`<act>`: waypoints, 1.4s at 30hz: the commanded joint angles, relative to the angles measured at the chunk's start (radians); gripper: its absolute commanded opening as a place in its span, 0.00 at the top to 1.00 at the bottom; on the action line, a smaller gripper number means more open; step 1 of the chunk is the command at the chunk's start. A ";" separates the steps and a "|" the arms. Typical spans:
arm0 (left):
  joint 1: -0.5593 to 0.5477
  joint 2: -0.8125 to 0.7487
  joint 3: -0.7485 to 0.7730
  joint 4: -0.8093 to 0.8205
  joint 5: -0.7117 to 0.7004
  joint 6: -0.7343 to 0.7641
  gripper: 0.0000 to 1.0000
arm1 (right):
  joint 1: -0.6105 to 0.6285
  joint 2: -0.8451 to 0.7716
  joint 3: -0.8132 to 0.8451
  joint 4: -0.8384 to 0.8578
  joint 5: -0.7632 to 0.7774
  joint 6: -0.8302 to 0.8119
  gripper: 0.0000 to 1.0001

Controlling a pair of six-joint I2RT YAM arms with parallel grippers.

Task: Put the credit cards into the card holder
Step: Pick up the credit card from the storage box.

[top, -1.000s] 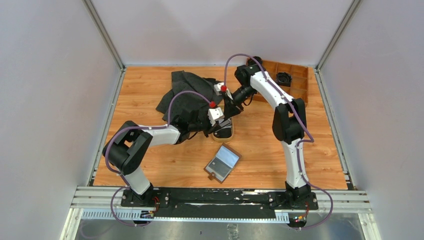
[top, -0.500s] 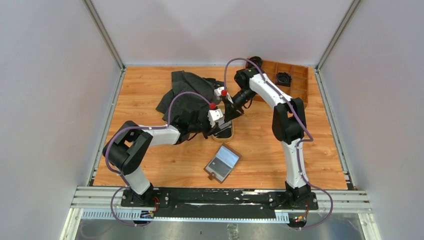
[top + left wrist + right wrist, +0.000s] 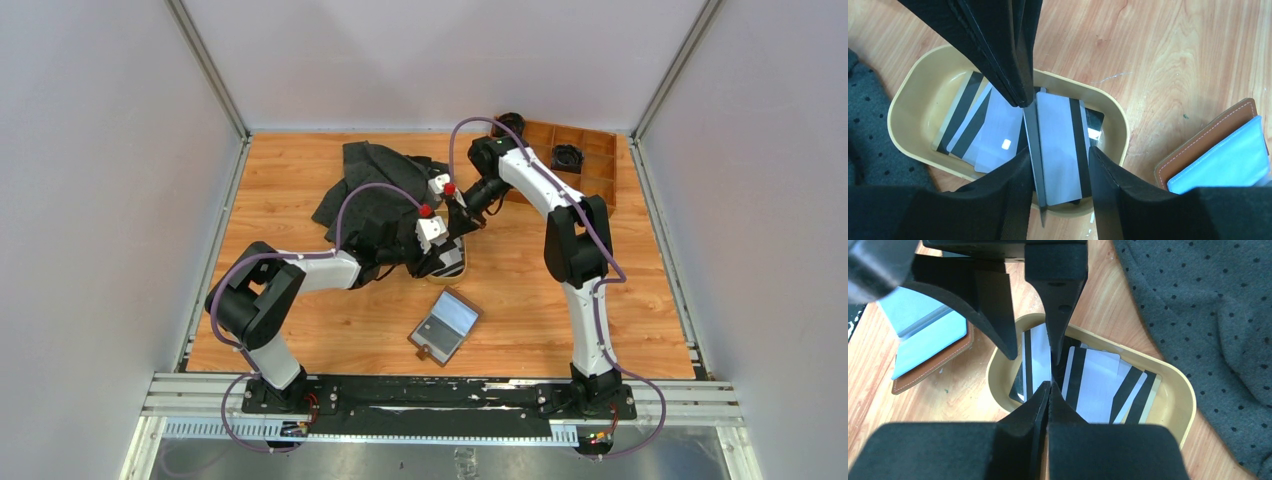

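Observation:
Several black, white and striped credit cards (image 3: 983,132) lie in an oval tan tray (image 3: 908,95), seen from above as the tray (image 3: 455,272). One grey credit card (image 3: 1037,160) stands on edge over the tray. My right gripper (image 3: 1022,102) is shut on its upper part; in its own view the right gripper (image 3: 1049,389) pinches a thin pale edge. My left gripper (image 3: 1059,151) is open around that card, which stands close to its left finger. The brown card holder (image 3: 445,327) lies open near the tray, with its corner (image 3: 1218,150) at the right of the left wrist view.
A black dotted cloth (image 3: 375,195) lies behind and left of the tray, touching it. A wooden compartment box (image 3: 580,160) holding a dark object sits at the back right. Both grippers crowd together over the tray (image 3: 1168,390).
My left gripper has opened and let go of the upright card. My right gripper has closed on it. Both arms have barely moved.

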 commanded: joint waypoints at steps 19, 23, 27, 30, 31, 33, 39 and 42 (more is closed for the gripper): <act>0.038 0.027 0.104 0.025 -0.001 -0.032 0.59 | -0.004 -0.100 -0.060 0.022 -0.047 -0.045 1.00; 0.038 0.066 0.137 0.025 0.031 -0.040 0.76 | -0.003 -0.093 -0.056 0.022 -0.046 -0.038 1.00; 0.038 0.100 0.154 0.025 0.058 -0.047 0.94 | -0.004 -0.092 -0.059 0.022 -0.043 -0.032 1.00; 0.039 0.107 0.152 0.025 0.059 -0.037 1.00 | -0.003 -0.090 -0.059 0.021 -0.039 -0.025 1.00; 0.038 0.105 0.151 0.025 0.057 -0.032 1.00 | -0.005 -0.089 -0.057 0.022 -0.040 -0.020 1.00; 0.039 0.096 0.144 0.025 0.052 -0.019 1.00 | -0.004 -0.086 -0.049 0.021 -0.040 -0.004 1.00; 0.039 0.059 0.121 0.026 0.034 0.006 1.00 | -0.021 -0.086 0.005 0.014 -0.088 0.092 0.85; 0.039 0.041 0.108 0.026 0.029 0.007 1.00 | -0.045 -0.125 0.007 0.015 -0.115 0.139 0.58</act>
